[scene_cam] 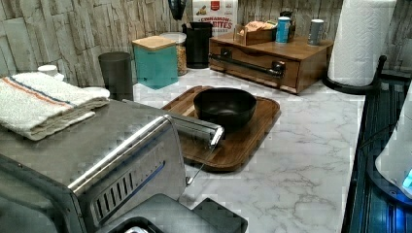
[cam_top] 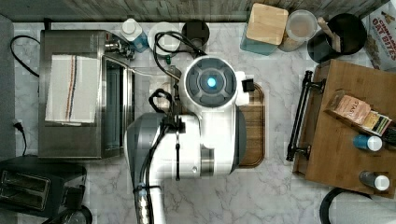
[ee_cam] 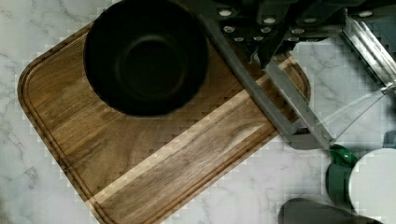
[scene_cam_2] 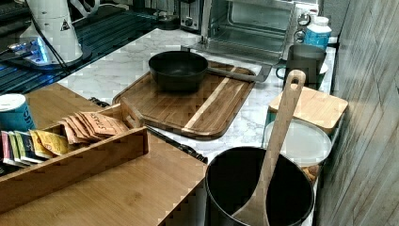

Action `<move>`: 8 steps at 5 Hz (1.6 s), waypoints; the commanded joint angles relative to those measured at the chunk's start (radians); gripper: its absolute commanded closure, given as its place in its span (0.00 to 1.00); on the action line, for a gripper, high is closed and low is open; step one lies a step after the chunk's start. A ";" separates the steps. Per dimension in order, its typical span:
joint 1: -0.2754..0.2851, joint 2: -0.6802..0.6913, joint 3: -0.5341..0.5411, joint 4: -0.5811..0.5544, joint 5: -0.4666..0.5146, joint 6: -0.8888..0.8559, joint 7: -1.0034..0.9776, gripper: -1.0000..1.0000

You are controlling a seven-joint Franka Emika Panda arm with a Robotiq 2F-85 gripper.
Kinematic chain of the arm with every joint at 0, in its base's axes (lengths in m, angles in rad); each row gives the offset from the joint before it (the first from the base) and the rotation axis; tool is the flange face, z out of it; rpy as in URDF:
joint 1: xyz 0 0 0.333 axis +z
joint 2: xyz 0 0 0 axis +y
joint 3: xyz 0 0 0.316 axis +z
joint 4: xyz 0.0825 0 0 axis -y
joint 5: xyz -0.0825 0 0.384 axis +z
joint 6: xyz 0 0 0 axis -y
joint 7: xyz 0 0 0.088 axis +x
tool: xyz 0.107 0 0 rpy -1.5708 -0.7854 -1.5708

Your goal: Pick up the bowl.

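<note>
The black bowl sits upright and empty on a wooden board, about midway along the board's long side away from the wall. In the top view the white arm hangs over the board and hides the bowl. In the wrist view the gripper is high above the board, off to the side of the bowl, over the oven door's edge, holding nothing.
The toaster oven's open door reaches over the board's edge close to the bowl. A dark cup, a teal canister, a utensil pot with a wooden spoon and a wooden drawer box ring the counter.
</note>
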 commanded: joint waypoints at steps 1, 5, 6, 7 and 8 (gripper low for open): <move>-0.086 -0.246 -0.090 -0.337 -0.013 0.053 0.198 0.00; 0.021 -0.215 -0.188 -0.637 -0.010 0.297 0.117 0.00; -0.050 -0.201 -0.120 -0.666 -0.001 0.316 0.124 0.00; -0.054 -0.229 -0.136 -0.729 -0.011 0.377 0.156 0.00; -0.058 -0.237 -0.152 -0.777 0.015 0.445 0.148 0.00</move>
